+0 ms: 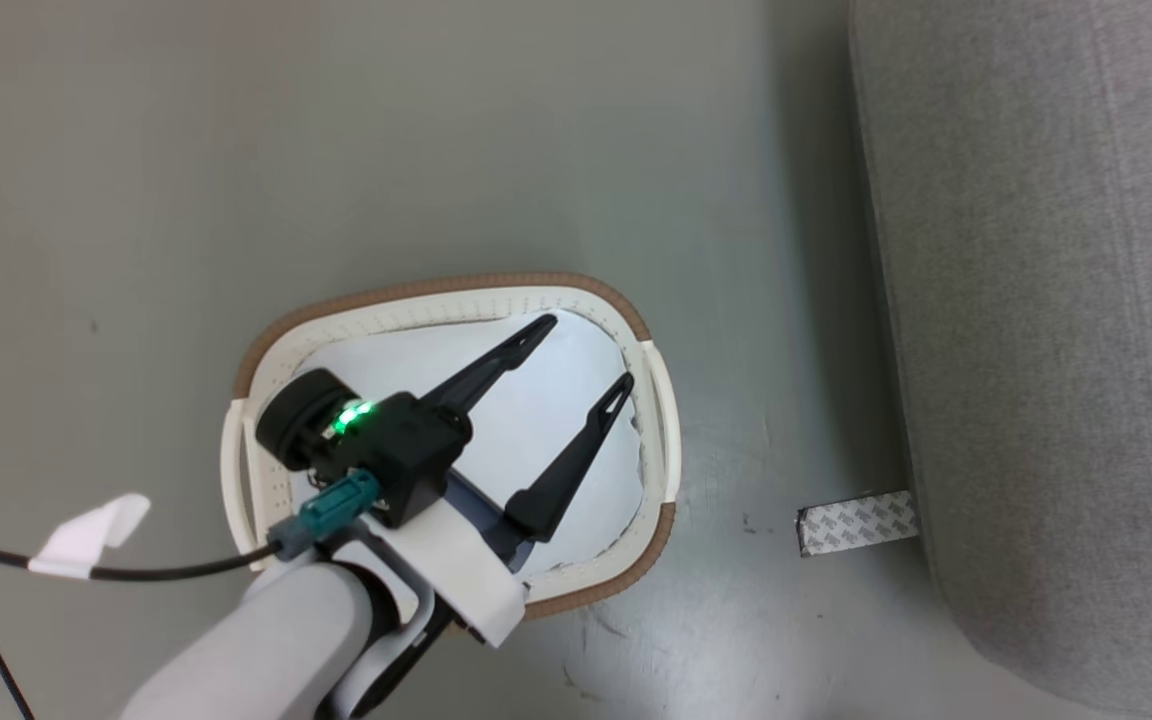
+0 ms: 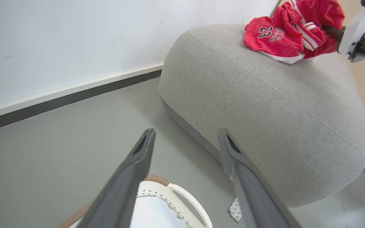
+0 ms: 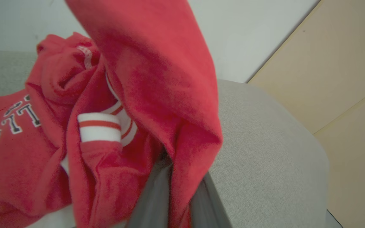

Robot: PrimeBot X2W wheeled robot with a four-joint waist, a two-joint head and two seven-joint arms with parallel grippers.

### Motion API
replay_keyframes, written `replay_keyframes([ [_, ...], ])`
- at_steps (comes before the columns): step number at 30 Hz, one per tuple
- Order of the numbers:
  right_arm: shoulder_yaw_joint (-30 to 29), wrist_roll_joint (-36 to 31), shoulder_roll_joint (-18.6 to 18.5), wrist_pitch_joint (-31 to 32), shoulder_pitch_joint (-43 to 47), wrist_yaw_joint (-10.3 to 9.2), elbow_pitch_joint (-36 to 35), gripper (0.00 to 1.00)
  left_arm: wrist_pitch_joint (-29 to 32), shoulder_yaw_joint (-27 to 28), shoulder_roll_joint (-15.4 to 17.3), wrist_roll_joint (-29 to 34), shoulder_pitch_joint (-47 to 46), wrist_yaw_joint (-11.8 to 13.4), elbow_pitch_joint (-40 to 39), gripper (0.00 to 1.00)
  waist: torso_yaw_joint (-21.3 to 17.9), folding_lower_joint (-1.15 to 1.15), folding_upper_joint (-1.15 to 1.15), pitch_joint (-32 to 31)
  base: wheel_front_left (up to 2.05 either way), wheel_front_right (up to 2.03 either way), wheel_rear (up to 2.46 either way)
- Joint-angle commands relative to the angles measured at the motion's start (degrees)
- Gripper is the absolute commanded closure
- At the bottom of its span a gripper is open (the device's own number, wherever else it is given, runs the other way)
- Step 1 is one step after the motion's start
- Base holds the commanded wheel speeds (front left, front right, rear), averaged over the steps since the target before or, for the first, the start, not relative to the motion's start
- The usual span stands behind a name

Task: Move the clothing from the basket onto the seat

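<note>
Where it drapes the seat (image 3: 265, 142), clothing (image 3: 157, 79) sits between the right jaws.

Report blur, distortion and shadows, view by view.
Head view: sharp and evenly lit, with a soft shadow on the floor beside the seat. Left wrist view: the wide-angle lens bulges the seat, and the fingers of the left gripper look soft near the lens. Right wrist view: the clothing nearest the lens is blurred.

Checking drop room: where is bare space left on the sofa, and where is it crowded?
Free: most of the sofa's grey top, from the clothes out to its rounded edges. Crowded: the one patch where the clothes lie heaped, the right gripper's jaws shut on them.
</note>
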Motion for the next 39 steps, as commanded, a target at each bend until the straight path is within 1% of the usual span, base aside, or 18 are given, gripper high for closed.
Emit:
replay_keyframes([
  [1, -0.5, -0.9, 0.7, -1.4, 0.6, -0.15, 0.6, 0.38, -0.2, -0.1, 0.5, -0.5, 0.9, 0.2, 0.2, 0.0, -0.5, -0.01, 0.0, -0.9, 0.0, 0.0, 0.0],
  [2, -0.9, -1.6, 1.6, -2.8, 1.2, -0.15, 1.5, 0.0, -0.2, -0.3, 0.5, -0.6, 1.3, 0.4, 0.4, 0.0, -0.8, -0.01, 0.0, -1.4, 0.0, 0.0, 0.0],
  [6, -1.1, -2.0, 5.0, -7.9, 3.4, -0.15, 4.6, 0.0, -0.5, -0.9, -0.2, -1.2, 2.5, 0.7, 1.1, 0.0, -1.5, -0.01, 0.0, -4.1, 0.0, 0.0, 0.0],
  [8, 0.2, -1.7, 6.3, -9.3, 5.1, -0.15, 5.3, 0.0, -1.0, -1.0, -0.7, -1.5, 3.3, 1.0, 1.8, 0.0, -1.6, -0.01, 0.0, -5.8, 0.0, 0.0, 0.0],
  [10, 1.7, -1.2, 7.7, -10.0, 7.4, -0.15, 4.5, 0.0, -1.6, -0.9, -1.1, -1.8, 4.0, 1.3, 2.5, 0.0, -1.6, -0.01, 0.0, -7.7, 0.0, 0.0, 0.0],
  [12, 3.2, -0.3, 9.0, -10.4, 10.1, -0.15, 2.9, 0.0, -2.5, -0.9, -1.6, -2.4, 5.0, 1.6, 3.5, 0.0, -1.3, -0.01, 0.0, -9.7, 0.0, 0.0, 0.0],
  [16, 7.1, 2.6, 11.4, -10.3, 16.6, -0.15, -3.6, 0.0, -5.2, -0.2, -2.5, -4.0, 7.7, 2.4, 6.0, 0.0, 0.1, -0.01, 0.0, -13.8, 0.0, 0.0, 0.0],
  [22, 14.0, 6.9, 12.6, -10.4, 26.7, -0.15, -11.6, 0.0, -11.0, 1.8, -4.0, -6.1, 12.8, 3.2, 10.6, 0.0, 3.3, -0.01, 0.0, -20.4, 0.0, 0.0, 0.0],
  [25, 17.1, 8.4, 12.8, -10.4, 30.5, -0.15, -14.8, 0.0, -12.2, 4.4, -4.9, -6.6, 15.6, 4.1, 12.6, 0.0, 5.0, -0.01, 0.0, -23.2, 0.0, 0.0, 0.0],
  [27, 19.7, 10.7, 12.8, -10.4, 32.7, -0.15, -16.0, 0.0, -12.5, 6.6, -5.7, -6.3, 17.7, 4.6, 13.6, 0.0, 6.0, -0.01, 0.0, -25.2, 0.0, 0.0, 0.0],
  [28, 19.7, 10.7, 12.8, -10.4, 32.7, -0.15, -16.0, 0.0, -12.5, 6.6, -5.7, -6.3, 17.7, 4.6, 13.6, 0.0, 6.0, -0.01, 0.0, -25.2, 0.0, 0.0, 0.0],
  [31, 23.8, 12.7, 12.8, -10.4, 35.6, -0.15, -17.5, 0.0, -12.6, 12.2, -7.4, -4.8, 21.8, 5.3, 13.3, 0.0, 7.0, -0.01, 0.0, -27.7, 0.0, 0.0, 0.0],
  [34, 27.3, 14.2, 12.8, -10.4, 38.0, -0.15, -18.8, 0.0, -12.5, 17.4, -9.1, -2.3, 26.2, 4.8, 13.6, 0.0, 7.8, -0.01, 0.0, -30.1, 0.0, 0.0, 0.0],
  [39, 32.8, 17.4, 12.8, -10.4, 42.6, -0.15, -19.9, 0.0, -12.6, 25.3, -12.3, 1.2, 32.7, 3.1, 15.5, 0.0, 9.0, -0.01, 0.0, -34.1, 0.0, 0.0, 0.0],
])
